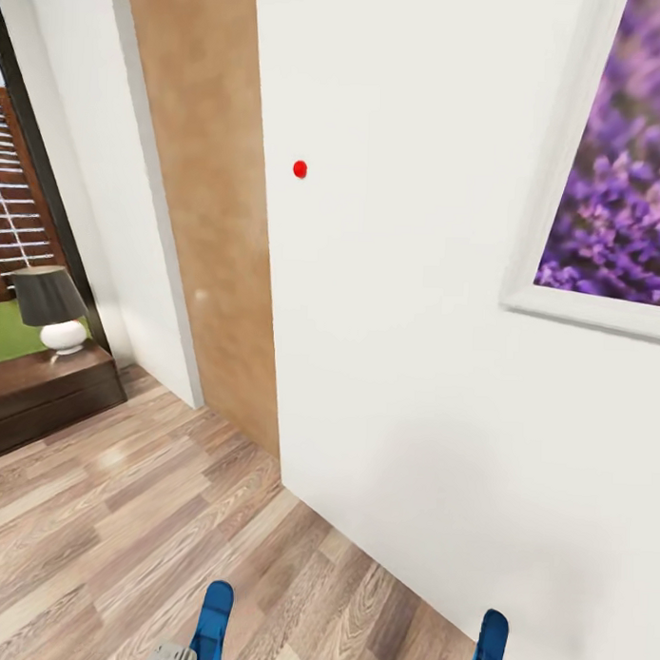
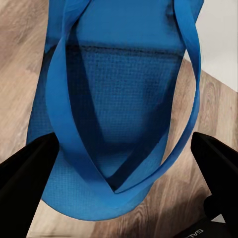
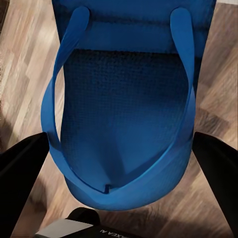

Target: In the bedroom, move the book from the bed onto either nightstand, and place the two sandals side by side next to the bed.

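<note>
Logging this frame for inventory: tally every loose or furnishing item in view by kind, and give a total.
Blue sandals: 2, one held in the left gripper, one in the right gripper
Table lamps: 1
Dark wooden cabinets: 1
Framed pictures: 1
Total: 5

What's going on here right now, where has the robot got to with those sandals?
Each pincer carries one blue sandal: the left pincer holds the left sandal, the right pincer the right sandal. The robot faces a white wall bearing a lavender picture. A lamp stands on a dark cabinet at the left.
</note>
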### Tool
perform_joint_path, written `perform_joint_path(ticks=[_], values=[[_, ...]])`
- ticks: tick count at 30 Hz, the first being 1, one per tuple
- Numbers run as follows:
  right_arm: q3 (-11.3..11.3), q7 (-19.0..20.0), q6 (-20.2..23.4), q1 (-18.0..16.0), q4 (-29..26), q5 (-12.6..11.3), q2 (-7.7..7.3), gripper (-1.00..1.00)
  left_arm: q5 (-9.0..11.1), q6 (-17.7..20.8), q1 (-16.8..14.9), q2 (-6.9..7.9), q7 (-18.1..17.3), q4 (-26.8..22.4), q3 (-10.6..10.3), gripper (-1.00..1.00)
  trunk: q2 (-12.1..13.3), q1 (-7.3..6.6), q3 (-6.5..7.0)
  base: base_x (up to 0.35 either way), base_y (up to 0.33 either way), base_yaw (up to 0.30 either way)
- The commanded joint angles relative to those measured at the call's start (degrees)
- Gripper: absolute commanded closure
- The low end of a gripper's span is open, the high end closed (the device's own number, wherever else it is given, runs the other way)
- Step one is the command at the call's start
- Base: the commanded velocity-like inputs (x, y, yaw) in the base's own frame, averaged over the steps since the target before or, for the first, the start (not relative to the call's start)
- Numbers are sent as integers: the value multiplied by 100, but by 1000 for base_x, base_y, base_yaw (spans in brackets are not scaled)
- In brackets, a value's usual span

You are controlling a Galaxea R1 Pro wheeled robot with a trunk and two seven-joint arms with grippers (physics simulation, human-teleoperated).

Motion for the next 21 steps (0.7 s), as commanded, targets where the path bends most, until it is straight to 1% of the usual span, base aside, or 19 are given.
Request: perform_joint_path(ticks=[1,21], values=[[-37,24,30,-1,-2,0,-1,100,-60,-30,-5,0,-7,6,47,100,-3,0,-6,4,0,290],[-37,24,29,-1,-2,0,-1,100,-60,-30,-5,-9,-7,12,43,100,-3,0,-6,0,0,290]])
